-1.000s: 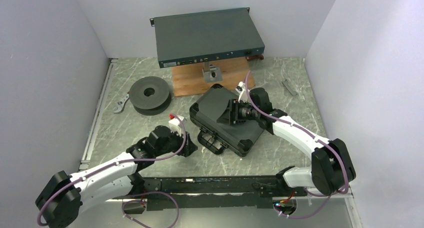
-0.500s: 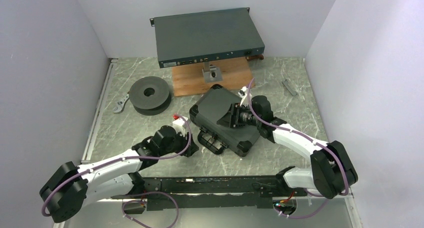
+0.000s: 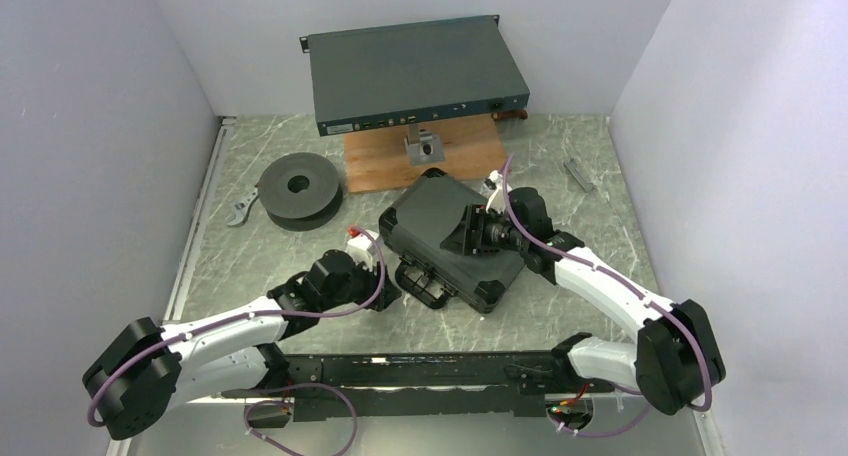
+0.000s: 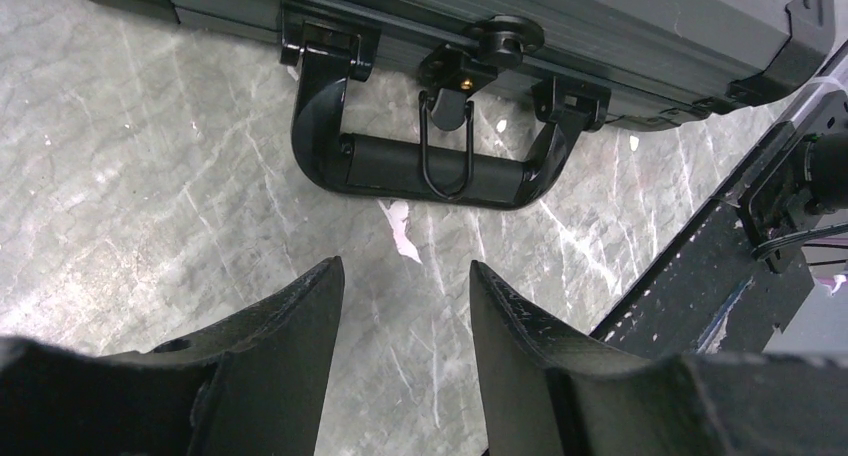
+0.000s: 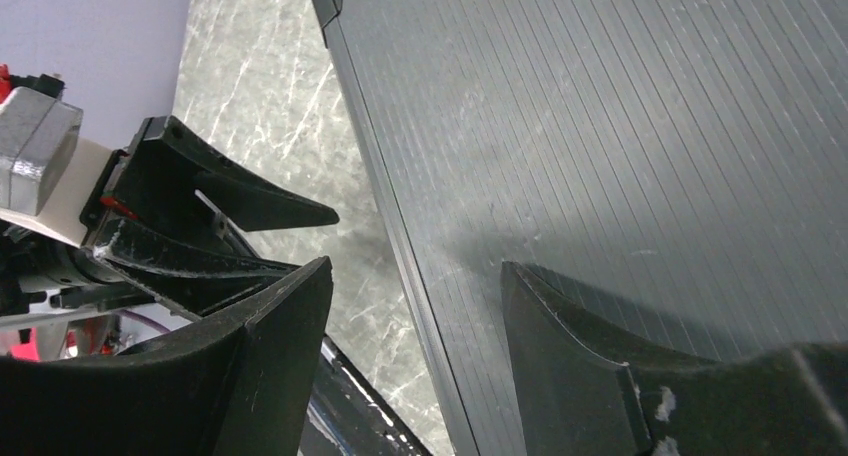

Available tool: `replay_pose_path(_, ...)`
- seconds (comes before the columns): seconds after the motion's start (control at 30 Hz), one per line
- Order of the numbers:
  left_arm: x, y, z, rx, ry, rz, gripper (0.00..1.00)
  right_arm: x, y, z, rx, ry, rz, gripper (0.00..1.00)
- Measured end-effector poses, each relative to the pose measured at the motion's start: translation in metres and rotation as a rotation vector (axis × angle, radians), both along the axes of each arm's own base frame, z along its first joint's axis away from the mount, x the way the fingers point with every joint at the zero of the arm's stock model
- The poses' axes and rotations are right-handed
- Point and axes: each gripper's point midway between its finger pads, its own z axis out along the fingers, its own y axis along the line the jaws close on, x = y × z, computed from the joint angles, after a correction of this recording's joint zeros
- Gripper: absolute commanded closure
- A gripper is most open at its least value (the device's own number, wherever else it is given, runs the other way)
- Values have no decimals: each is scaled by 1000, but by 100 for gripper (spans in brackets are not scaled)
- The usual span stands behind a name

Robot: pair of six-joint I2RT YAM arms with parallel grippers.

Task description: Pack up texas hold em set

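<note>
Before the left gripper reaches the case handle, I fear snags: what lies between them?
Between left gripper and handle: bare tabletop, one small pale fleck; left wrist view shows it.

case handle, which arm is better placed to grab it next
Left, probably. The left gripper is open and points straight at the handle, which faces it. The right gripper is open above the case lid, and the handle is out of its view.

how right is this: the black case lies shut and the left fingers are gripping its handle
Wrong on the grip: the case lies shut, but the left fingers stand open, short of its handle, as the left wrist view shows.
</note>
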Motion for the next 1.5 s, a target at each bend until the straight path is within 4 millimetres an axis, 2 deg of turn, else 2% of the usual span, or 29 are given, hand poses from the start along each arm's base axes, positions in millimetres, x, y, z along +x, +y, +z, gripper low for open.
replay_pose_path(0.13, 2, -4, 5, -21, -17, -3, 54, -3, -6, 0, -26, 8, -14, 35)
replay_pose_path(0.27, 3, -8, 8, -40, -31, -7, 61, -3, -8, -1, -43, 13, -17, 42)
replay_pose_path(0.43, 1, -11, -2, -32, -19, -16, 72, 0, -8, -6, -63, 24, -17, 58)
replay_pose_path(0.6, -4, -14, -14, -11, 1, -33, 73, 2, -8, -13, -79, 35, -11, 75)
replay_pose_path(0.77, -9, -19, -21, -2, 9, -57, 75, 4, -8, -17, -88, 35, -8, 100)
replay_pose_path(1.07, -17, -23, -49, 48, 69, -68, 81, 9, -2, -23, -82, 42, 7, 100)
replay_pose_path(1.5, -15, -33, -49, 30, 71, -67, 82, 9, 1, -27, -61, 12, 3, 100)
